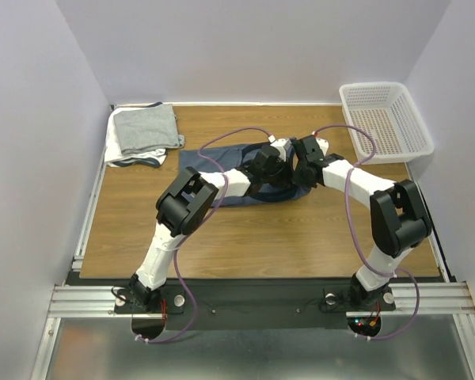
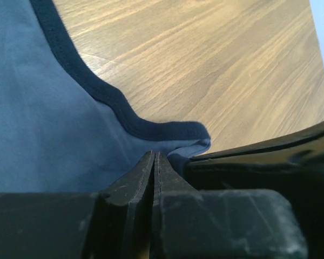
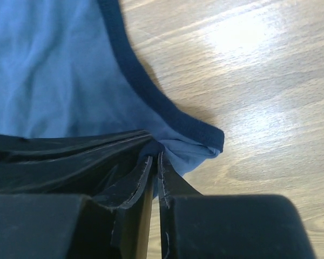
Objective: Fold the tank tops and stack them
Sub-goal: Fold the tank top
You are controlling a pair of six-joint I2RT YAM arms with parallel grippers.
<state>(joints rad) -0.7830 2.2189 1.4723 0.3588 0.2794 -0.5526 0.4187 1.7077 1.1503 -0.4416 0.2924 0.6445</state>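
Note:
The slate-blue tank top (image 1: 212, 163) with navy trim lies spread on the middle of the wooden table. Both grippers meet over its right end. In the left wrist view my left gripper (image 2: 154, 154) has its jaws pressed together at a navy-trimmed strap end (image 2: 190, 141) of the tank top (image 2: 43, 118). In the right wrist view my right gripper (image 3: 155, 157) pinches a bunched strap end (image 3: 197, 145), its jaws a thin slit apart with blue cloth between the tips. A folded grey tank top (image 1: 148, 129) rests on a white one (image 1: 120, 152) at the back left.
A white perforated basket (image 1: 385, 119) stands at the back right corner. White walls close in the table on three sides. Bare wood (image 1: 253, 237) lies between the blue cloth and the arm bases. Purple cables loop over both forearms.

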